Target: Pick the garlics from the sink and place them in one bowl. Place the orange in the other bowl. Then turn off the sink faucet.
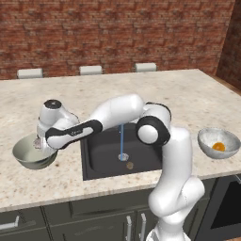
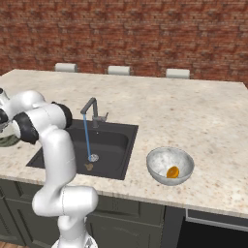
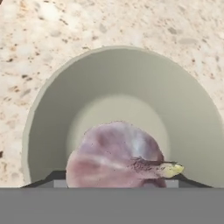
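My gripper (image 1: 37,142) hangs just over the plain green-grey bowl (image 1: 21,157) at the counter's left end, shut on the pale pinkish garlic (image 1: 36,140). In the hand view that garlic (image 3: 114,154) sits between the fingertips of the gripper (image 3: 116,180), above the bowl's hollow (image 3: 48,100). The brown garlic (image 1: 130,165) (image 2: 89,166) lies on the floor of the dark sink (image 1: 101,160), next to the drain ring (image 2: 93,157). The orange (image 1: 218,147) (image 2: 173,172) rests inside the mottled whitish bowl (image 1: 203,141) (image 2: 154,162) at the right. The faucet (image 2: 92,109) runs a blue stream of water (image 2: 87,138).
My arm stretches leftward across the sink's back edge and hides the faucet in the left base view. Three white stool tops (image 1: 90,70) line the far side of the counter. Cabinet fronts with handles (image 1: 128,226) sit below the front edge.
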Robot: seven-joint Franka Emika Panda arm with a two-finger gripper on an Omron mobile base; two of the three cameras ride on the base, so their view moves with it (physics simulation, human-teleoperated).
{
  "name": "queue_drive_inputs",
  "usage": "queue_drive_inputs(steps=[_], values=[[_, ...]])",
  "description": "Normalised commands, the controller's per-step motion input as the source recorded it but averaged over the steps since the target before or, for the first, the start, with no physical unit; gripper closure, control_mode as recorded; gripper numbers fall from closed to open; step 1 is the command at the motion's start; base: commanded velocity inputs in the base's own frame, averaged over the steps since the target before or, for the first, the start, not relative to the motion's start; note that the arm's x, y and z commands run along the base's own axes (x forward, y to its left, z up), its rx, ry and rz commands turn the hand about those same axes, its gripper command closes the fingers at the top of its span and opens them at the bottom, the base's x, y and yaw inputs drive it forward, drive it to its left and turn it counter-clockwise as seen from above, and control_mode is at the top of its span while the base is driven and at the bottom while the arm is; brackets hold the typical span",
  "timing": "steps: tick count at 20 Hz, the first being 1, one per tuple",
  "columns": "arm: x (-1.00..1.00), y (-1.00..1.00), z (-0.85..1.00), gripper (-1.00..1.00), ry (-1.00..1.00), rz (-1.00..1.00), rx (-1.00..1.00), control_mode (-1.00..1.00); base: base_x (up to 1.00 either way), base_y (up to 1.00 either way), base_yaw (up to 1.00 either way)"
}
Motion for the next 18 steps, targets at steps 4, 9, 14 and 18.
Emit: queue_drive_inputs(steps=[4,9,14,18], values=[[0.00,-0.50,-0.01,-1.00,-0.02,0.00,0.00,-1.00,0.00,0.00,0.00],[0.00,-0.92,0.00,-1.00,-0.06,-0.01,0.00,-1.00,0.00,0.00,0.00],[-0.08,-1.00,0.11,-1.00,-0.05,-0.04,0.05,-1.00,0.00,0.00,0.00],[-0.20,-1.00,0.22,-1.00,0.01,-0.10,0.09,-1.00,0.00,0.00,0.00]])
